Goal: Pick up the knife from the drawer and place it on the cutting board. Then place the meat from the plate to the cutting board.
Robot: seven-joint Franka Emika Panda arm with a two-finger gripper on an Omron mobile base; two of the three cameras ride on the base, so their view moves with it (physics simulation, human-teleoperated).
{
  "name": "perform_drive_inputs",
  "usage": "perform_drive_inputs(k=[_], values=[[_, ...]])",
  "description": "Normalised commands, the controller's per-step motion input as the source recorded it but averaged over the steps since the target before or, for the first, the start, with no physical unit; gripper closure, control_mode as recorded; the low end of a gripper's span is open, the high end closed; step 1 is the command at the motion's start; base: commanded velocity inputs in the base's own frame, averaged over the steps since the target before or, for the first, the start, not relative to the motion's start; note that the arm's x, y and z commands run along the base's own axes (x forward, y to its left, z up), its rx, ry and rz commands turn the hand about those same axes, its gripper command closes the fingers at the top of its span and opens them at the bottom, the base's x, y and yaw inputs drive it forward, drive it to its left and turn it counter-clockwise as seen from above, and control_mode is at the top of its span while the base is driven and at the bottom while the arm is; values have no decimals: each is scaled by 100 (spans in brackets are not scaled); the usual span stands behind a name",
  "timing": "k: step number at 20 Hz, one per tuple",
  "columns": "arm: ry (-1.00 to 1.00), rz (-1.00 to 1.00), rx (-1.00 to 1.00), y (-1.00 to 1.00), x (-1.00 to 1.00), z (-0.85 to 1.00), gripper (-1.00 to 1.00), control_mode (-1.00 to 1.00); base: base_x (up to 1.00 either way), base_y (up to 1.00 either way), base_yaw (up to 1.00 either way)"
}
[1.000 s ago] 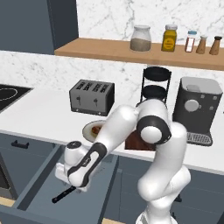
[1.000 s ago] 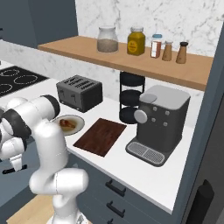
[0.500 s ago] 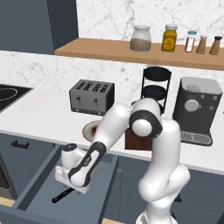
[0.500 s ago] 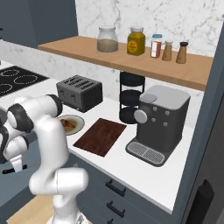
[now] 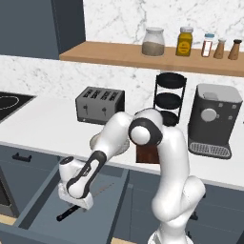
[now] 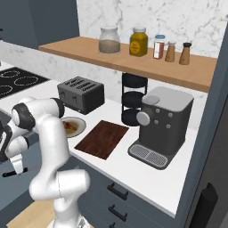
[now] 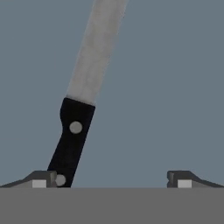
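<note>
Low at the left of the left base view, the gripper (image 5: 77,204) is hanging inside the open drawer (image 5: 33,214), fingers spread wide and gripping nothing, right over the knife (image 5: 66,214) (black handle nearest the left fingertip (image 7: 40,180) in the hand view); further right, the cutting board (image 6: 101,138) is lying on the counter

No readable text, label, brand, number or sign anywhere. Labels on the yellow jar and the blue-capped bottle along the shelf (image 6: 133,62); labels there too small and blurred to make out. Nothing printed on the toaster (image 5: 100,105) or the coffee machine (image 6: 162,124). Plain rivets only on the knife (image 7: 74,135) handle.
</note>
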Motion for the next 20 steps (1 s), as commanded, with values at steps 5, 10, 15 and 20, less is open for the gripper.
perform_drive_inputs(k=[5, 10, 15, 20], values=[[5, -1, -5, 15, 26, -24, -100, -100, 0, 0, 0], [0, -1, -1, 2, 5, -34, -100, -100, 0, 0, 0], [0, -1, 0, 0, 0, -39, -100, -100, 0, 0, 0], [-3, 0, 0, 0, -7, -49, -100, -100, 0, 0, 0]])
